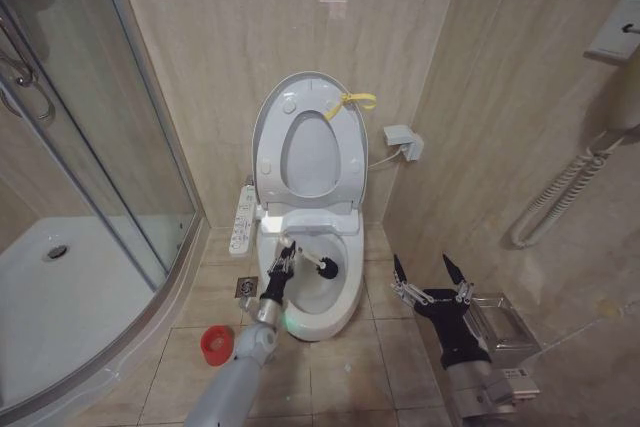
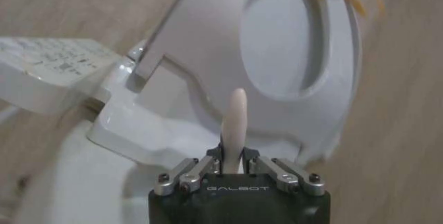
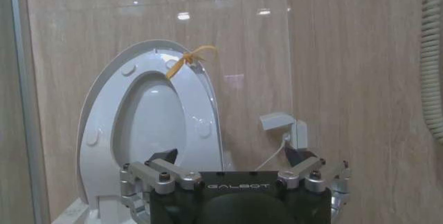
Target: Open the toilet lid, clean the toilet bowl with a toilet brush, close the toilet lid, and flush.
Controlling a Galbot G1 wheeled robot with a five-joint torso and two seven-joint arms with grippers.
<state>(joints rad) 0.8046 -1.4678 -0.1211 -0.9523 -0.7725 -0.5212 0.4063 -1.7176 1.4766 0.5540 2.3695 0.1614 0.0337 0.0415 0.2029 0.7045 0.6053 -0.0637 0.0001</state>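
We see the toilet bowl [image 1: 335,312] on the floor, its toilet lid [image 1: 278,107] raised against the wall. Our left gripper [image 1: 287,252] is clamped on the toilet brush [image 1: 312,264], whose head sits inside the bowl. Our right gripper [image 1: 430,277] hovers beside the toilet, fingers apart.

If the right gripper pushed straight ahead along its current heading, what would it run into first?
Probably the raised toilet lid: the right gripper, jaws open, has it ahead and slightly to the left, with a yellow ribbon at its top edge. Depth is unclear; the path between looks free.
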